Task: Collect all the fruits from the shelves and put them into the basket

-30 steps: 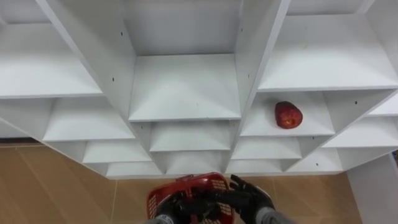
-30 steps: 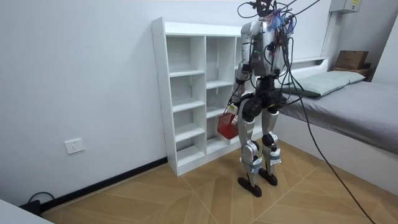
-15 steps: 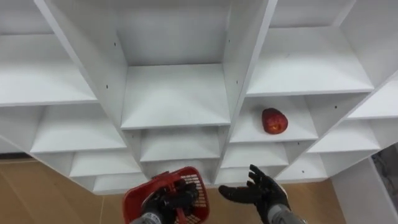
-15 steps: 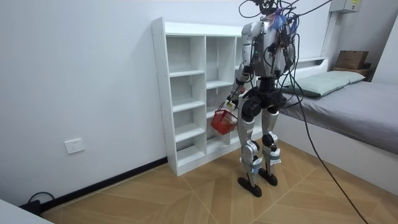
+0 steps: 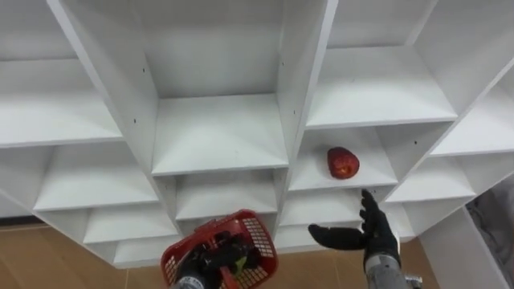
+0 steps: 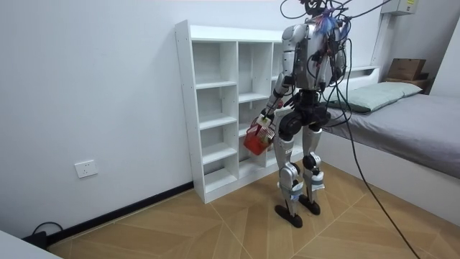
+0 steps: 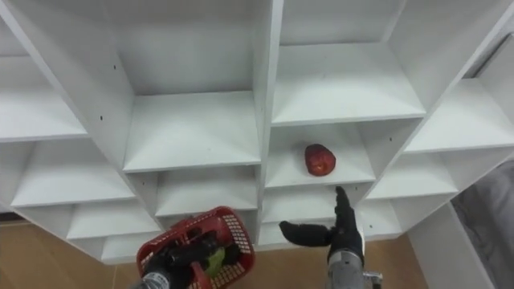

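Red apple [image 5: 343,162] sits on a closet shelf [image 5: 309,175], above the spread right hand [image 5: 365,234]; left hand [image 5: 210,258] grips the basket [image 5: 259,237].

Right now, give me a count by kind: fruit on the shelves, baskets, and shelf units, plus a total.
Fruit on the shelves: 1 (red apple)
Baskets: 1 (red basket, held in the left hand)
Shelf units: 1 (white closet)
Total: 3
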Available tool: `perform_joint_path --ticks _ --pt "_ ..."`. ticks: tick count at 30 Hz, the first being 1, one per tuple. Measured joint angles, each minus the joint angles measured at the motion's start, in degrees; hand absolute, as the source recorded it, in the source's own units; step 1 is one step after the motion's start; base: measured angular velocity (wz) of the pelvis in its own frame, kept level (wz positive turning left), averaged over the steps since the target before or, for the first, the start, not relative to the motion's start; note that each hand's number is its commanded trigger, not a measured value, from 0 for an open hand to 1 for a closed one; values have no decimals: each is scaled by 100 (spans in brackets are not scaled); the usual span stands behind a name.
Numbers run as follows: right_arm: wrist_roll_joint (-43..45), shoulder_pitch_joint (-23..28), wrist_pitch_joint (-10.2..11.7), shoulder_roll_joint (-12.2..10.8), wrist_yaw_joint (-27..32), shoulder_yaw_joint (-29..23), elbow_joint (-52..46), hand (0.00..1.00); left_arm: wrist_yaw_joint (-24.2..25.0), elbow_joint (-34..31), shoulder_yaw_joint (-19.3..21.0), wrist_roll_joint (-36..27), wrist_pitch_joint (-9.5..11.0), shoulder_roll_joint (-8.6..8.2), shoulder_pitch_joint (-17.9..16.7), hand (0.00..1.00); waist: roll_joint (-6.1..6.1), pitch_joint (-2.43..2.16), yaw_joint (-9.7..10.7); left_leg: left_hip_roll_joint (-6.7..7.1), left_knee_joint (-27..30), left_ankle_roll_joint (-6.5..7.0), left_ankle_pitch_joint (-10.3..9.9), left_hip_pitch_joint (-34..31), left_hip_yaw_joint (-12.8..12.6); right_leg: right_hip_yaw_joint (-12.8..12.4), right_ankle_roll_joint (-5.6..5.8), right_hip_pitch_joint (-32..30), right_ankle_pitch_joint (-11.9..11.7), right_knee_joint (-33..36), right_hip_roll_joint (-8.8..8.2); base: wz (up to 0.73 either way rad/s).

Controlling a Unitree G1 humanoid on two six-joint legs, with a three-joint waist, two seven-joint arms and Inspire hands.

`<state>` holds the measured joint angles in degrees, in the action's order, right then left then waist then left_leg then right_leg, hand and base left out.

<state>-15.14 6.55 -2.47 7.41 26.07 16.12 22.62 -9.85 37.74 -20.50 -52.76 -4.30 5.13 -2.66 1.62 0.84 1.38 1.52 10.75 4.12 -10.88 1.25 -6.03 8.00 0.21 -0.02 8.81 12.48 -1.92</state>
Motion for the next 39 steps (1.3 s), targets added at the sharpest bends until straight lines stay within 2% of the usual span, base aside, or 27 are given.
perform_joint_path --ticks 7,13,17,18,20,22,25,27,34,35,39 --pt "199 19 -1 20 150 -175 -48 0 -64 -197 186 -49 -4 95 -101 100 -26 -21 1 3 6 0 0 3 47 122 0 39 0 5 -13 3" --pt "200 4 -1 250 58 -216 -131 0 181 -350 307 -31 -7 172 -266 100 -25 -43 -24 3 -4 1 -1 91 67 198 1 129 1 6 -23 2" --pt "164 -266 0 469 -13 -196 -59 0 309 -354 401 516 -10 256 -260 100 15 -46 -53 6 99 2 -2 -89 71 186 0 5 1 20 -31 0" --pt "160 -347 0 547 -14 -222 2 0 329 -353 466 668 -12 264 -259 100 40 -32 -48 6 115 1 -1 -116 72 180 -1 -18 0 23 -41 0" --pt "161 -504 -4 642 4 -236 158 0 374 -353 467 866 -13 340 -255 100 79 -45 -59 8 169 1 -1 -225 124 224 -2 -78 1 39 -67 12" --pt "163 -633 -9 655 38 -311 252 0 426 -354 464 1070 -40 403 -242 100 140 -49 -58 10 227 -2 3 -340 161 260 -2 -167 1 65 -74 13" --pt "39 -1045 -14 683 58 -346 786 0 432 -340 463 1235 -81 439 -161 100 255 -42 -89 10 334 -2 2 -549 212 304 -7 -327 -1 133 -90 10" --pt "-32 -1305 -11 705 84 -390 1092 0 435 -335 460 1372 -80 458 -38 100 313 -12 -188 10 424 3 -1 -720 222 319 -23 -443 -11 132 -87 6" --pt "-69 -1793 6 719 238 -387 1347 0 596 15 456 1480 -66 484 200 100 323 -2 -318 14 573 12 -8 -1083 366 394 -27 -697 -13 151 -95 12" --pt "-93 -1864 29 720 253 -374 1424 0 620 127 458 1507 -61 484 268 100 317 16 -349 14 593 11 -8 -1124 389 418 -27 -716 -13 151 -97 17" --pt "-178 -2154 57 745 256 -381 1803 0 703 712 462 1988 -41 487 591 100 343 32 -429 14 669 10 -6 -1391 416 366 -26 -990 -13 236 -99 3"
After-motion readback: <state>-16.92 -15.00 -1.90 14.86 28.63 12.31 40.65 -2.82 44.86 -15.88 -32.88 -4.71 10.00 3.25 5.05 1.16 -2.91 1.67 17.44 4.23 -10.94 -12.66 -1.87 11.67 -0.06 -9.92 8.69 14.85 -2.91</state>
